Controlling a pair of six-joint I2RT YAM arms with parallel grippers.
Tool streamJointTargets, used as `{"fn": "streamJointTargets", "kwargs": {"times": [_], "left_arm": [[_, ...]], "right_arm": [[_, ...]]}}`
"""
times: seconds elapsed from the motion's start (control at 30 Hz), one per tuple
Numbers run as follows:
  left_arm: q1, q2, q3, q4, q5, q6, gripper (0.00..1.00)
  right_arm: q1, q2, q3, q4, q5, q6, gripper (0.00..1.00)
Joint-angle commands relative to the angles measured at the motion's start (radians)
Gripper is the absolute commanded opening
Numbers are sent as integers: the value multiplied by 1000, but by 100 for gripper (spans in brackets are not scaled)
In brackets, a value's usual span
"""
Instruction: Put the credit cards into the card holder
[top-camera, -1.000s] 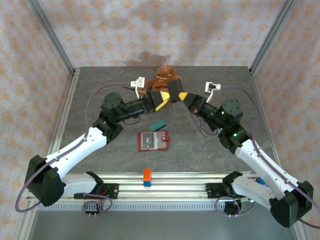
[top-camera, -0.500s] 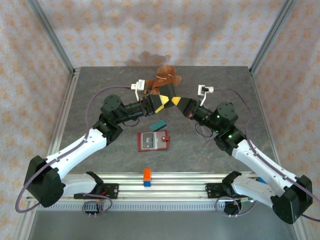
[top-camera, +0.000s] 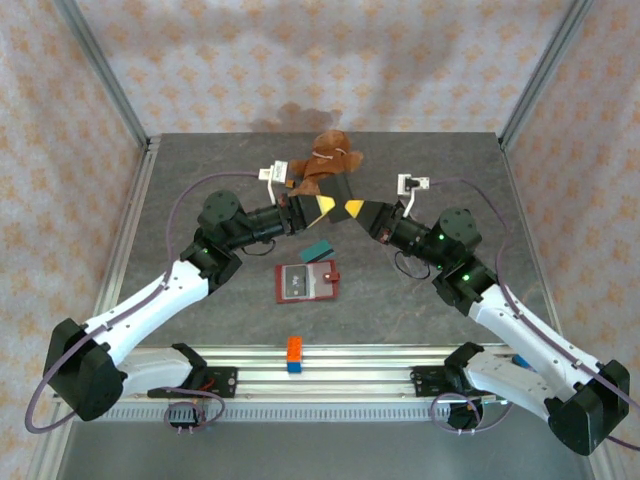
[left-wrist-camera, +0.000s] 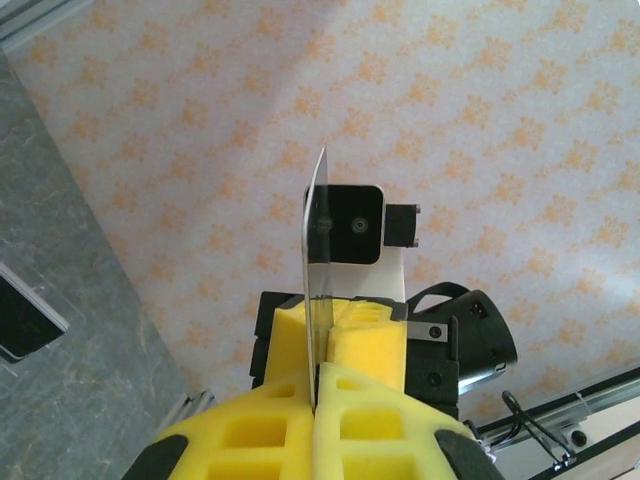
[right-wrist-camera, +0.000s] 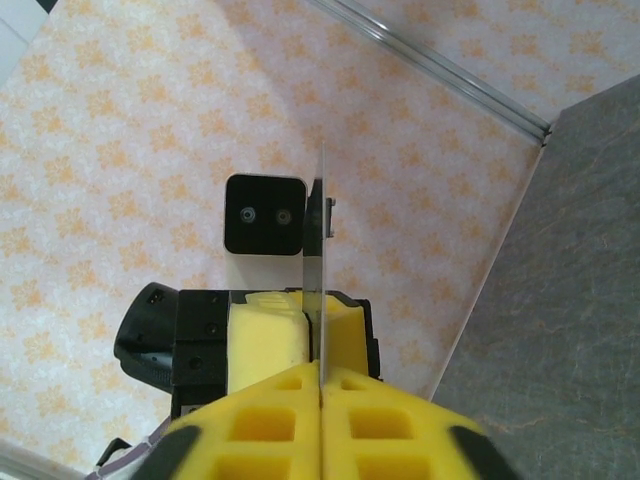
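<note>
Since a moment ago my left pincer (left-wrist-camera: 315, 388) is clamping the credit card (left-wrist-camera: 318, 240), facing my right pincer (right-wrist-camera: 321, 385), also clamping it.

The pads (left-wrist-camera: 370, 430) were coloured yellow, the raised card (left-wrist-camera: 312, 240) pale at its edge, the flat card (top-camera: 318, 250) teal, the holder (top-camera: 308, 283) dark red, the walls (top-camera: 200, 60) orange-flowered.

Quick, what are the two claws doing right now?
Left end effector: closed on a credit card.
Right end effector: closed on the same credit card.
</note>
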Motion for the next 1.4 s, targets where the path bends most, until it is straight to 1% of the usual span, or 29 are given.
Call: {"fn": "streamJointTargets", "kwargs": {"times": [0.0,0.07,0.1,0.17,0.23,0.33,0.4,0.43,0.5,0.6,0.73,0.77,0.83,0.87,0.93,0.97,1.0,1.07,1.1,1.17,1.27,1.37], "left_arm": [[-4,-33,9,-66,-19,70,0],[-4,-35,28,-155,-22,129,0],[-4,-37,35,-209,-24,164,0],[-5,-51,42,-331,-54,247,0],[-6,-69,53,-511,-129,376,0],[-6,-62,92,-782,-244,550,0],[-6,-44,114,-941,-292,641,0],[-6,-35,118,-993,-308,669,0],[-6,-16,104,-1070,-345,704,0],[-5,13,72,-1124,-364,714,0],[-4,46,44,-1145,-390,718,0],[-3,53,33,-1131,-395,714,0],[-1,70,24,-1112,-399,712,0],[2,82,25,-1109,-401,713,0],[6,111,29,-1109,-422,713,0],[9,126,26,-1101,-425,713,0],[12,144,24,-1087,-416,710,0],[18,176,19,-1057,-385,702,0],[21,193,19,-1044,-365,695,0],[28,217,17,-1021,-328,681,0],[42,238,-11,-947,-267,646,0],[63,260,-27,-894,-206,615,0]], "right_arm": [[6,-25,11,-32,-30,-37,57],[6,-37,26,-132,2,-82,93],[6,-42,34,-181,29,-108,99],[6,-46,61,-303,89,-180,99],[6,-38,112,-500,196,-276,99],[6,-17,144,-684,309,-432,99],[6,7,149,-767,368,-487,99],[6,21,146,-790,385,-504,99],[6,74,150,-837,380,-545,99],[6,181,151,-869,369,-509,99],[6,335,160,-864,271,-460,100],[6,370,159,-851,236,-455,98],[8,430,157,-841,197,-455,91],[13,456,160,-847,204,-454,89],[35,494,167,-863,280,-443,90],[54,515,177,-879,320,-444,95],[77,536,191,-894,343,-456,97],[122,579,217,-912,398,-463,98],[143,603,225,-903,414,-454,98],[166,639,234,-870,391,-439,97],[185,685,252,-839,381,-427,93],[191,736,278,-829,377,-424,83]]}}
